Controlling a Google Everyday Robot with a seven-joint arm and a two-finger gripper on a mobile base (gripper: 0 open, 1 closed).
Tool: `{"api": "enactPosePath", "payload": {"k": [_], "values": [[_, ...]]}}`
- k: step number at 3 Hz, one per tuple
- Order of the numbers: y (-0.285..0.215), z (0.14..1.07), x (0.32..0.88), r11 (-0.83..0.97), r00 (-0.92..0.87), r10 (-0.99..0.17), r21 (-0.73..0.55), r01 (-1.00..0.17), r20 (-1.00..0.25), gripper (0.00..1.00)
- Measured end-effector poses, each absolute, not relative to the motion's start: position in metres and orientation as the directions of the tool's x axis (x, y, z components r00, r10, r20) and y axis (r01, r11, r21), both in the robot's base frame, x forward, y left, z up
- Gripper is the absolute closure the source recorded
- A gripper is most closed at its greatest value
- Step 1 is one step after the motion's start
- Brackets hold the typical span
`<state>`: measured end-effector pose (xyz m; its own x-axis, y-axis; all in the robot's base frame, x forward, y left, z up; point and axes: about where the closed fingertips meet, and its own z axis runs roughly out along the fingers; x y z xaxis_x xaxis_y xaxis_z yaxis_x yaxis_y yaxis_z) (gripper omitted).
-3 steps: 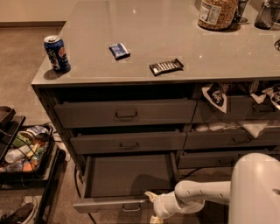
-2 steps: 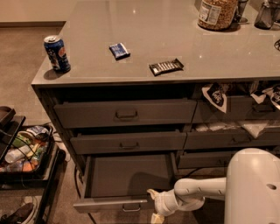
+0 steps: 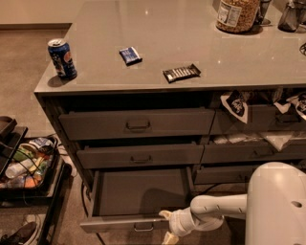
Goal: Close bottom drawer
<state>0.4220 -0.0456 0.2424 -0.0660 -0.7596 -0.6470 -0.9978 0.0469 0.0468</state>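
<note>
The bottom drawer (image 3: 138, 194) is pulled out wide from the left column of the grey cabinet. Its inside is bare and flat, and its slim front (image 3: 107, 224) carries a small pull handle (image 3: 143, 227). My gripper (image 3: 167, 226) reaches in from the lower right on a white arm (image 3: 217, 208). It sits at the right end of the drawer front, just right of the handle, with one pale finger above the front's top edge and one below it.
Two closed drawers (image 3: 138, 125) sit above the open one. Right-hand drawers have cloth and paper poking out (image 3: 236, 105). On the counter lie a blue can (image 3: 62, 58), a blue packet (image 3: 129, 55), a snack bar (image 3: 181, 72) and a jar (image 3: 237, 14). A cart with clutter (image 3: 26, 162) stands left.
The arm has shifted slightly; the gripper stays at the right end of the drawer front. The drawer is still pulled out about as far as before.
</note>
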Motion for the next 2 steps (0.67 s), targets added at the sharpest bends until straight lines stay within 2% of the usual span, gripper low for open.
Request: {"api": "enactPosePath", "payload": {"k": [2], "values": [[-0.0446, 0.2411, 0.4223, 0.045, -0.064, -0.760, 0.045, -0.998, -0.647, 0.65]]}}
